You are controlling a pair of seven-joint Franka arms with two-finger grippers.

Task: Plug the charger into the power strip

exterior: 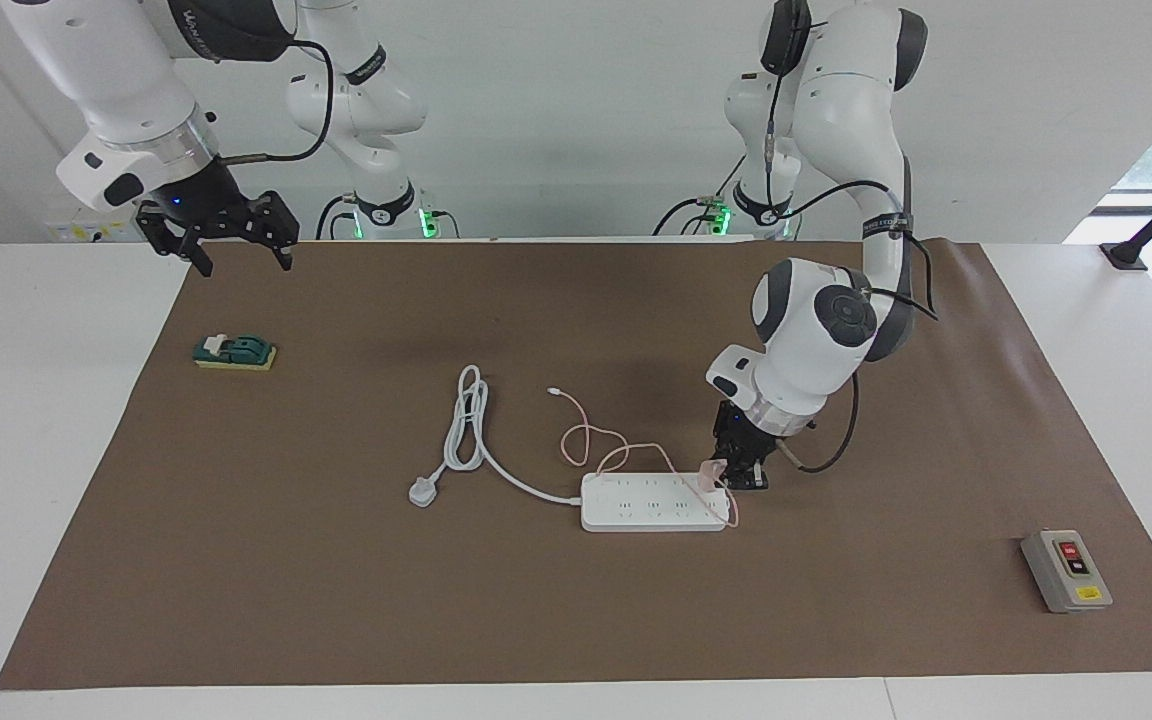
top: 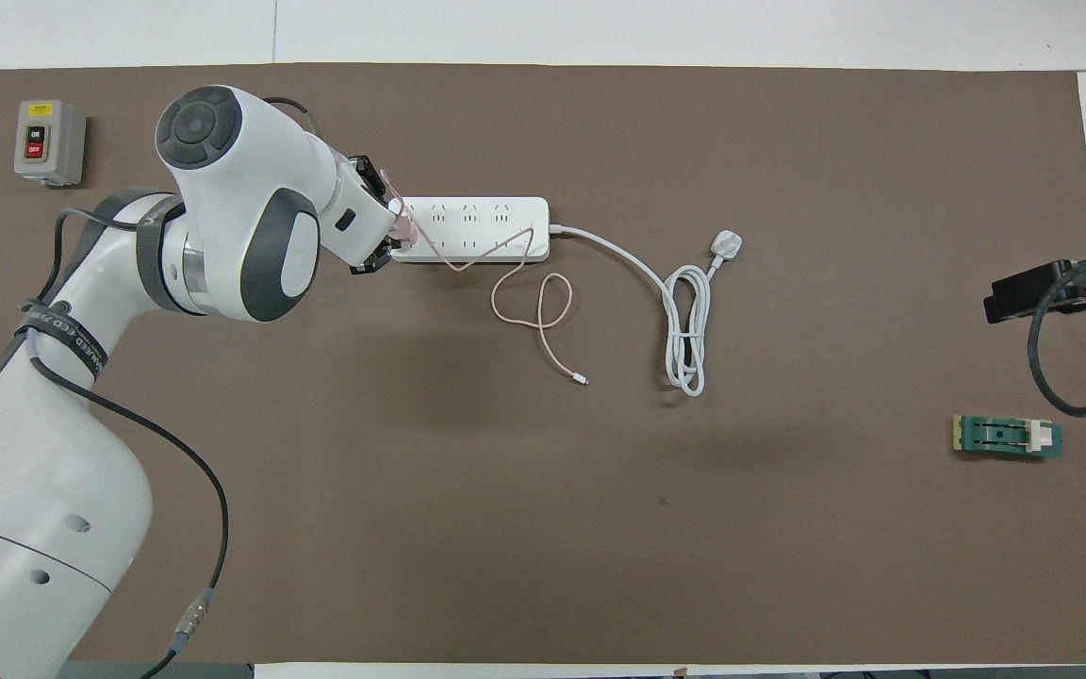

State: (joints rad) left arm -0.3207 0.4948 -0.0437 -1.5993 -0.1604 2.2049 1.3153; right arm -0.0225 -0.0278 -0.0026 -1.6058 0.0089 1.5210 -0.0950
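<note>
A brown mat [exterior: 336,560] is covering the white desk [exterior: 36,450]; the left end effector [exterior: 731,478] is pinching the charger [exterior: 709,472] over the power strip [exterior: 651,503], while the right end effector [exterior: 236,255] is waiting, spread, above the mat's edge near a green block [exterior: 234,351].

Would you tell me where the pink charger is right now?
The charger is held in the left gripper at the power strip's end toward the left arm, its cable trailing toward the robots.

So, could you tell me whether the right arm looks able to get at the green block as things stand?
Probably yes: the right gripper hangs open above the mat, the green block lies uncovered at its end of the table.
</note>
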